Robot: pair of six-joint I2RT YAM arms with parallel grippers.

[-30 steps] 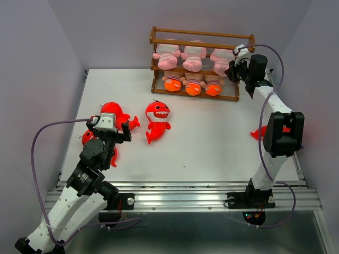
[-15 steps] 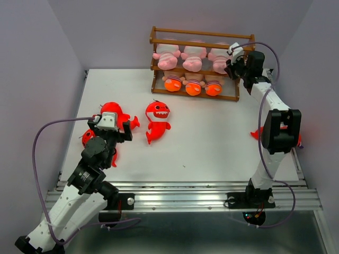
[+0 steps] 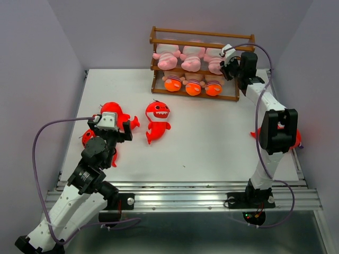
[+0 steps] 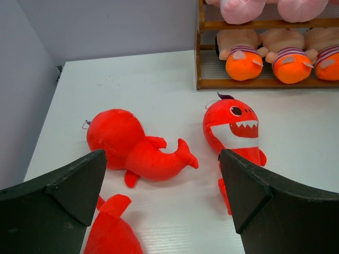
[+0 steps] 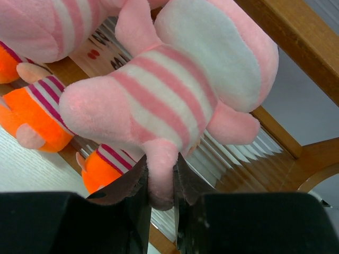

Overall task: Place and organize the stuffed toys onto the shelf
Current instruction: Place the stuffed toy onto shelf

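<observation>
At the near edge, the left arm rises from its base and folds forward over the left side of the worktop [image 3: 212, 143]. Its wrist is nearly level and the left pincer [image 3: 109, 123] hangs spread wide with nothing between its jaws. The left wrist view shows both dark fingers [image 4: 69, 185] far apart. Between them, on the worktop, lies the side-lying shark [image 4: 132, 151], its tail pointing right. The second shark [image 3: 86, 137] lies nearer, mostly hidden under this arm. The face-up shark [image 3: 158, 119] rests just to the right, white toothy mouth upward.

The right arm stands up from its base at the near right and bends at a high elbow. Its forearm stretches far back to the right end of the shelf [image 3: 201, 36]. Beneath that elbow the fourth shark [image 3: 257, 133] peeks out on the worktop.

At the far end, the right pincer [image 3: 228, 58] is pressed together on a limb of the rightmost pink toy [image 5: 175, 100], which is at the right end of the middle tier. The right wrist view shows the two fingers [image 5: 135, 182] squeezing that pink limb. Beside it on the same tier sit the middle pink toy [image 3: 192, 58] and the left pink toy [image 3: 167, 57]. The three orange-footed dolls [image 3: 193, 86] fill the lowest tier, feet outward.
</observation>
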